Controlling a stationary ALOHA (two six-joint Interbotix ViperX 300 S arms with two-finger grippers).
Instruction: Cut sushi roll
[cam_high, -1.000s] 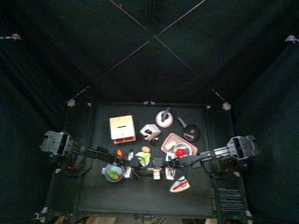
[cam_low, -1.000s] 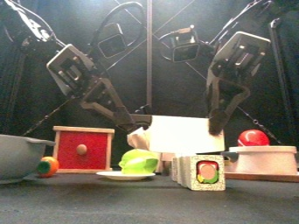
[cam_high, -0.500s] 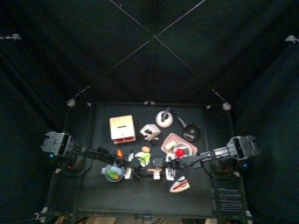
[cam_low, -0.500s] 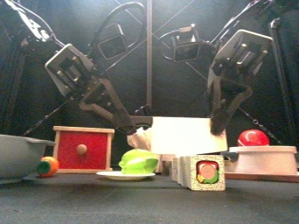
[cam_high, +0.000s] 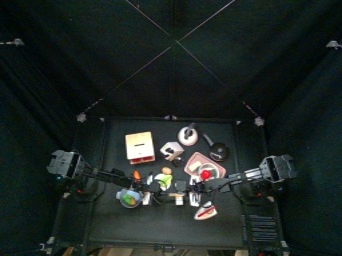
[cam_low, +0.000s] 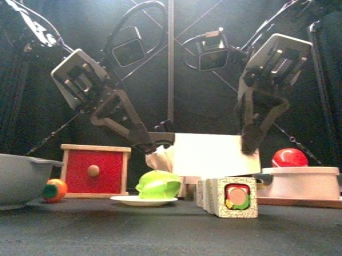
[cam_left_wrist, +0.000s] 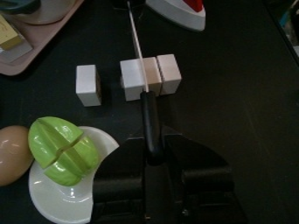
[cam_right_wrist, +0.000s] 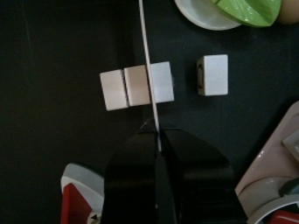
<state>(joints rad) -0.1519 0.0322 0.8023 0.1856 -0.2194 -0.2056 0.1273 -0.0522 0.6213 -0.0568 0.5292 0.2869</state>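
Note:
The sushi roll (cam_left_wrist: 149, 74) lies on the black table as a white block with cut lines, and one slice (cam_left_wrist: 87, 85) lies apart beside it. My left gripper (cam_left_wrist: 146, 149) hovers above it, shut on a knife (cam_left_wrist: 145, 114) whose black handle and thin blade run across the block. The right wrist view shows the same block (cam_right_wrist: 138, 86) and loose slice (cam_right_wrist: 214, 74). My right gripper (cam_right_wrist: 158, 140) is also shut, and a thin pale blade (cam_right_wrist: 145, 61) runs out from it across the roll. At table level the roll (cam_low: 234, 197) stands near the front edge.
A split green fruit (cam_left_wrist: 61, 147) lies on a white plate (cam_left_wrist: 47, 188) beside the roll. A red-and-white toy (cam_right_wrist: 82, 188) lies on the other side. The red box (cam_low: 96, 170), grey bowl (cam_low: 20, 175) and white pot (cam_low: 305, 182) with a red ball (cam_low: 289, 157) stand around.

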